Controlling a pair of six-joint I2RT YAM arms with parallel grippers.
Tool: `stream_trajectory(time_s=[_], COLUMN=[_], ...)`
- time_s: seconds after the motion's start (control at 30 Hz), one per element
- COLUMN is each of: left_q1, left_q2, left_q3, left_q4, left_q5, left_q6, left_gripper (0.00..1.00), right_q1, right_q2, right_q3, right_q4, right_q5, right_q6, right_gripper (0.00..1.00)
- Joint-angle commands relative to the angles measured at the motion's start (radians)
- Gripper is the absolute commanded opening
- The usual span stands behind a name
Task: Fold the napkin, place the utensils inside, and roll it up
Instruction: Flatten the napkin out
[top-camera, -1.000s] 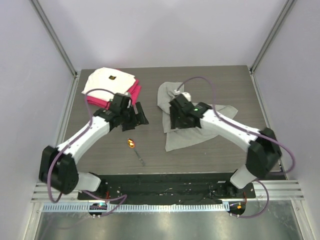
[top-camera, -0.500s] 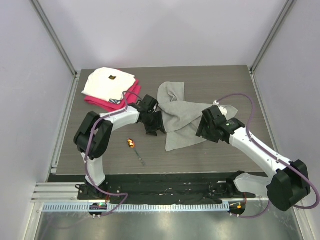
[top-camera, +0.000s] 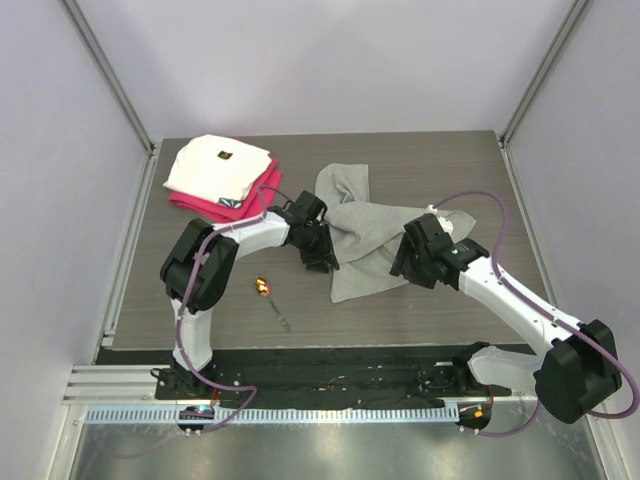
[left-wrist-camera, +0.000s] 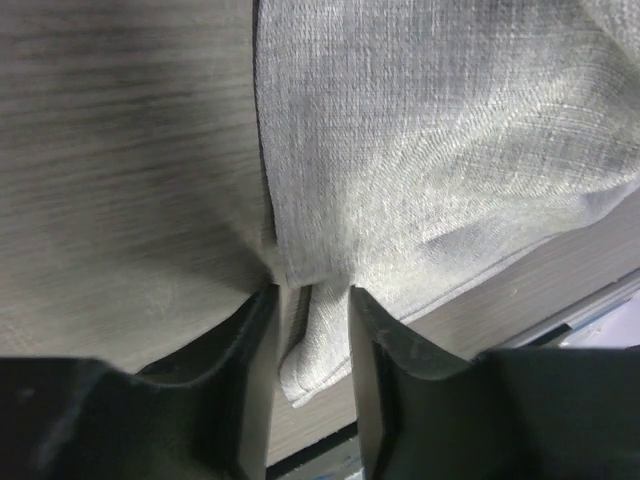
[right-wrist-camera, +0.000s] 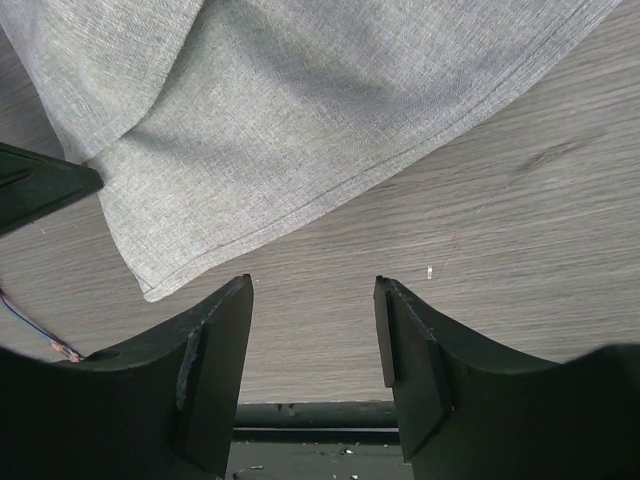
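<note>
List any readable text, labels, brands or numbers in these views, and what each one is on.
No text can be read in any view.
Small dark mark on the folded white cloth: possibly a label or logo, too small to read.
napkin, utensil, table: no print visible on them.

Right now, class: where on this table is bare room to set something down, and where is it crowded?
Bare: the far-right corner beyond the napkin, and the strip of table on its near side, right of the utensil. Crowded: the far-left corner, with the white cloth on the magenta cloth, and around the napkin.
</note>
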Motion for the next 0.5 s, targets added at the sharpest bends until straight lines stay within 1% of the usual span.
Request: stream_trajectory(time_s=[0.0,0.03,0.07,0.17,0.23,0.37,0.43,0.47], left_q1=[-0.004,-0.004,-0.004,-0.004,-0.004,-0.004,-0.004,-0.004], left_q2=[0.054,0.057,0.061,0.061,0.060,0.051,0.040,0.037], left_q3=[0.014,0.020,0.029,0.048,0.054,0.057,0.052,0.048], left_q4=[0.006,0.008,0.006,0.006,0.002,0.000,0.003,0.012], left_q5=[-0.063,-0.074,-0.080,-0.097,-0.106,-0.120,-0.129,-0.128], left_q6=[-0.003,-0.001,0.000,0.007,0.014,0.030,0.033,0.031], left_gripper=[0.33,0.30,0.23,0.15,0.14,0.10,0.11,0.17], right_q1=[-0.004,-0.004,-0.003,-0.004,-0.003,-0.017,-0.029,-0.037], right_q2=[-0.015,-0.013,-0.013,0.008,0.043,0.109,0.151,0.162], right_q3=[-0.037,-0.048,-0.057,-0.103,-0.122,-0.108,-0.090,-0.084], right_q4=[0.053,0.061,0.081,0.128,0.139,0.148,0.150,0.153], right_q5=[-0.029,-0.041,-0.045,-0.061,-0.060,-0.025,-0.014,-0.011], right_q6=[0.029,0.031,0.034,0.045,0.032,-0.003,-0.017,-0.029], right_gripper=[0.60,0.60,0.60,0.60,0.60,0.60,0.60,0.61])
